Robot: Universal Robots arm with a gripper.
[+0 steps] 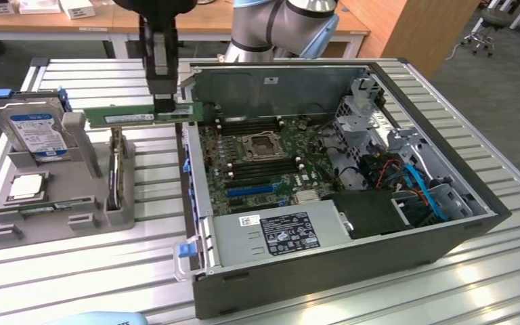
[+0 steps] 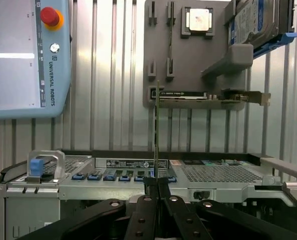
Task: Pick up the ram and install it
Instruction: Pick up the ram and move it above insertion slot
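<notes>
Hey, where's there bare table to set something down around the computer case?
Bare slatted table lies on the camera side of the grey parts holder, and in a strip along the computer case on the exterior view's right. It is crowded between holder and case, where the gripper holds the ram.

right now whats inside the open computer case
Inside the computer case: a green motherboard with a CPU socket, a grey power supply, a metal cage and blue and red cables. Whatever lies beneath the power supply is covered.
</notes>
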